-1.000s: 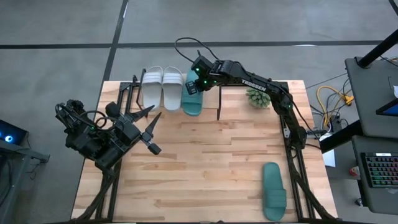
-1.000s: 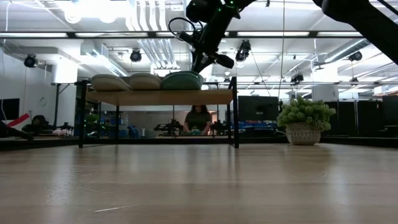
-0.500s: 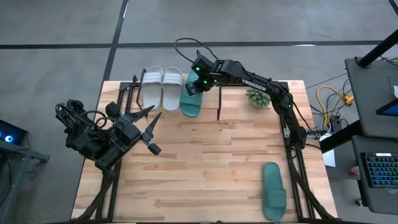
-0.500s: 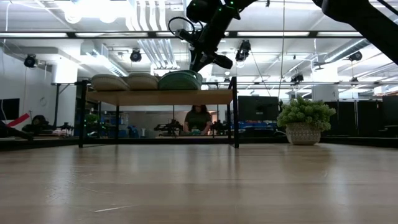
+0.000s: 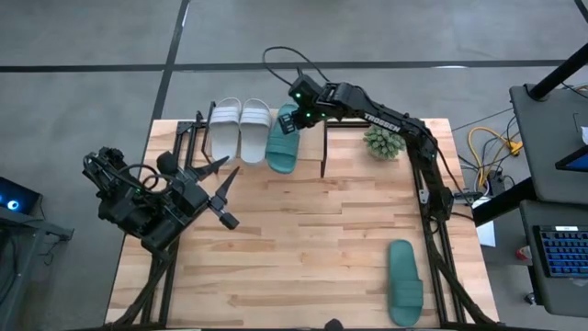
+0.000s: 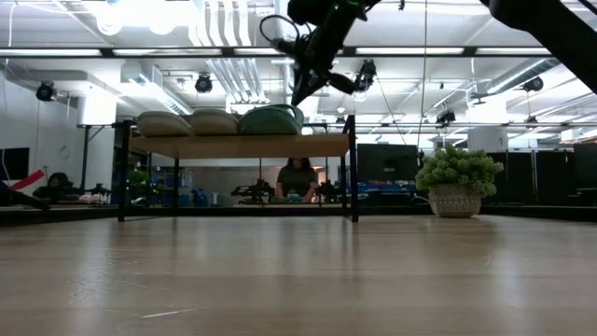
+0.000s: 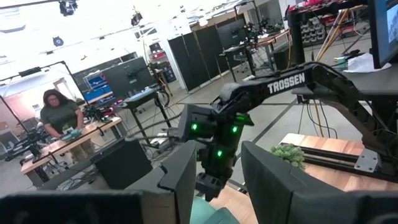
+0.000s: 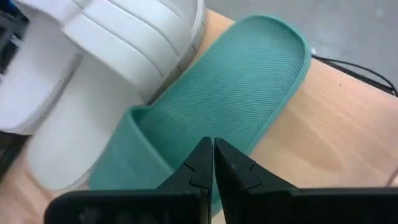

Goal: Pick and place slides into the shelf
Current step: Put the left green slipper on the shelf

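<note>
The right gripper (image 8: 213, 163) has its jaws pressed together, holding nothing, just above a teal slide (image 8: 236, 106) that lies on the shelf (image 5: 308, 142) beside two white slides (image 5: 239, 127). The left gripper (image 5: 223, 193) waits with jaws partly spread. Another teal slide (image 5: 404, 283) lies on the table (image 5: 303, 239)

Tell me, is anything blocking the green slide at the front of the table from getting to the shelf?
Nothing visible does. The teal slide lies alone at the near right corner, with bare tabletop between it and the shelf. A potted plant stands right of the shelf, off the direct path.
</note>
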You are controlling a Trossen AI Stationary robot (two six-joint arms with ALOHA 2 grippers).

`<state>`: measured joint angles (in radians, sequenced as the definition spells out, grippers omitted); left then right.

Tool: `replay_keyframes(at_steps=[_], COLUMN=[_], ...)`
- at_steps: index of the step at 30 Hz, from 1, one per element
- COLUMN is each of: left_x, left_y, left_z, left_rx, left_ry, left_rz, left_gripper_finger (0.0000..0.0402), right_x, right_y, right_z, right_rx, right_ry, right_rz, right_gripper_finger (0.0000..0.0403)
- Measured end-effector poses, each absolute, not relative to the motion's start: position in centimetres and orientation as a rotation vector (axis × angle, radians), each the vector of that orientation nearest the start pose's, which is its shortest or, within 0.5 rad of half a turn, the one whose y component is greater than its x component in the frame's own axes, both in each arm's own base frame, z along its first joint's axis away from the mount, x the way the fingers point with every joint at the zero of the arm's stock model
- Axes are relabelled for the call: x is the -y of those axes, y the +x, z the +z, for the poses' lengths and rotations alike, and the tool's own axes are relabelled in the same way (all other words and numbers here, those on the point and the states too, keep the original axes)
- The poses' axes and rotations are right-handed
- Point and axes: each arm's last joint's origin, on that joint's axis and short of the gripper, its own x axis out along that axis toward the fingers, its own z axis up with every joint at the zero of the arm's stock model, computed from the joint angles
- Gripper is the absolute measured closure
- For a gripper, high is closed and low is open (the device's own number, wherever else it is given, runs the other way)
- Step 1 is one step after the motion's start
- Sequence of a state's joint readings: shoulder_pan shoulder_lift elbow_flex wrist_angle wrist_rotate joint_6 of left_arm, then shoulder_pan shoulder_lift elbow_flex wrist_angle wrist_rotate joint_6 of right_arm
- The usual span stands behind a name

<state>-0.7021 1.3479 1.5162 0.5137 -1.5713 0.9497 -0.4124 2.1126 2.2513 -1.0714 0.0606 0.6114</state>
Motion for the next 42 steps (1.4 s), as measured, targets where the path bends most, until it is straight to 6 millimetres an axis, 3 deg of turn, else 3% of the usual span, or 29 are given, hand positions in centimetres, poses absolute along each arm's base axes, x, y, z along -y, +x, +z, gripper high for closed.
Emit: replay_keyframes(at_steps=[9, 14, 25, 42], left_x=[13.7, 13.7, 13.7, 13.7], left_y=[20.6, 20.7, 20.7, 20.6], left_z=[50.4, 50.4, 50.4, 50.5], left_rx=[-0.120, -0.116, -0.115, -0.113], left_ry=[0.259, 0.265, 0.287, 0.285], left_rz=[0.863, 0.857, 0.848, 0.847], left_gripper_finger=[0.0289, 0.0289, 0.0289, 0.0289], right_x=[17.4, 16.7, 15.3, 15.1], right_y=[38.7, 38.5, 39.2, 39.8], right_z=[36.4, 36.3, 35.0, 32.6], right_rx=[-0.802, -0.851, -0.909, -0.950], right_ry=[0.748, 0.735, 0.720, 0.730], right_rz=[-0.763, -0.757, -0.734, -0.734], right_gripper_finger=[0.0395, 0.0395, 0.0395, 0.0395])
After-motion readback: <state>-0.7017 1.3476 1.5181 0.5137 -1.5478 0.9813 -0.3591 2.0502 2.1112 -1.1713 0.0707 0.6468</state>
